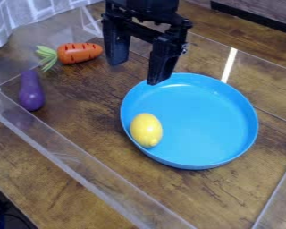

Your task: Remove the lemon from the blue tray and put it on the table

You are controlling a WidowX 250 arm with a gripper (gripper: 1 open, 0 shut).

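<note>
Hovering at upper centre of the frame, pincer [147, 64] above the blue tray's [217, 120] upper-left rim, its fingers apart, nothing between them. Lemon [146, 130] lies inside the tray, against the left side, the only item in it. Removal looks barely begun: grasp, lift out and set-down on the worktop [79, 132] all remain. Carrot [79, 53], upper left, and eggplant [31, 90], left edge, lie outside the tray on the worktop.

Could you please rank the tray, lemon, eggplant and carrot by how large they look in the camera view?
1. Tray
2. Eggplant and carrot: too alike to rank
Lemon: also close to those two, so unsure
</note>
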